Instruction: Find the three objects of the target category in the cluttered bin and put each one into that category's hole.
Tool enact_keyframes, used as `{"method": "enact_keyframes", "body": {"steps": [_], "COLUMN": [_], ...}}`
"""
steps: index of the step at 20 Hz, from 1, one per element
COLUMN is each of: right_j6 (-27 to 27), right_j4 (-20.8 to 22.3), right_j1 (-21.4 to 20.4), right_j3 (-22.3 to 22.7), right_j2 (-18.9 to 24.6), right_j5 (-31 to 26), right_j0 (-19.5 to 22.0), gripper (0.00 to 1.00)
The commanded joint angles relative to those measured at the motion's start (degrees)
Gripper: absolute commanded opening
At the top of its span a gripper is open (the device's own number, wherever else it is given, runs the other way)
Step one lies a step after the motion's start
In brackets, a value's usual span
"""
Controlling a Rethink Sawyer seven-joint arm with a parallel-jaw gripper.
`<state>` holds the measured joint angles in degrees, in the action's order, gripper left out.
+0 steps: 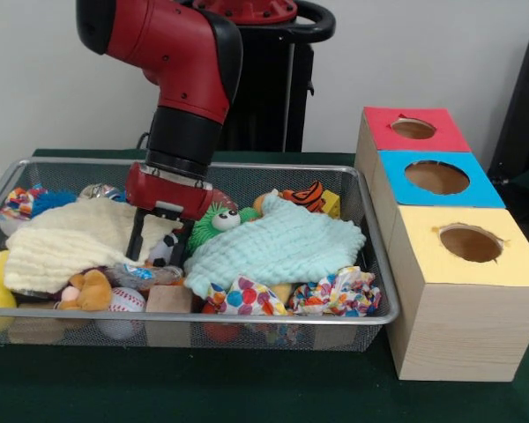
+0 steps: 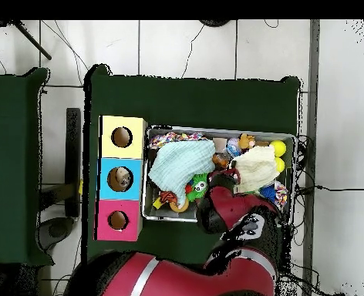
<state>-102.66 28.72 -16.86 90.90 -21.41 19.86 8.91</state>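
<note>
Within wire bin [image 1: 383, 310]: gripper [image 1: 154, 238] lowered between cream cloth [image 1: 62, 242] at 9 o'clock and mint cloth [image 1: 278, 247] at 3 o'clock; fingers apart, grasp cannot be told

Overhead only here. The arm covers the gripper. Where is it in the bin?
Observer: In the front view the gripper is down inside the bin, in the gap between the cream cloth and the mint cloth.
Operator: Anything right at it?
Observer: A small black-and-white toy sits right by it. I can't tell if they touch.
Operator: Any ball I could be missing from above?
Observer: A baseball lies against the bin's mesh wall, beside a wooden block, just below the cream cloth's edge.
</note>
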Motion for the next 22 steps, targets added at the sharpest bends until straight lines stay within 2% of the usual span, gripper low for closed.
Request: {"method": "enact_keyframes", "body": {"steps": [1, 6, 8, 11, 13, 22], "right_j6": [-12.3, -12.1, -10.7, -8.2, -6.9, -5.5], "right_j4": [-5.2, -4.5, -3.0, -0.6, -0.3, -0.4], "right_j1": [-0.7, -1.5, -2.1, -5.6, -7.6, -11.9], "right_j3": [-0.3, 0.3, 0.5, 2.3, 3.3, 5.9], "right_j2": [6.5, 8.4, 9.2, 12.4, 14.2, 18.6], "right_j5": [5.5, 4.2, 0.9, -7.9, -11.4, -15.9], "right_j0": [3.7, 4.6, 4.6, 6.1, 6.9, 9.8], "gripper": [1.00, 1.00, 1.00, 1.00, 1.00, 1.00]}}
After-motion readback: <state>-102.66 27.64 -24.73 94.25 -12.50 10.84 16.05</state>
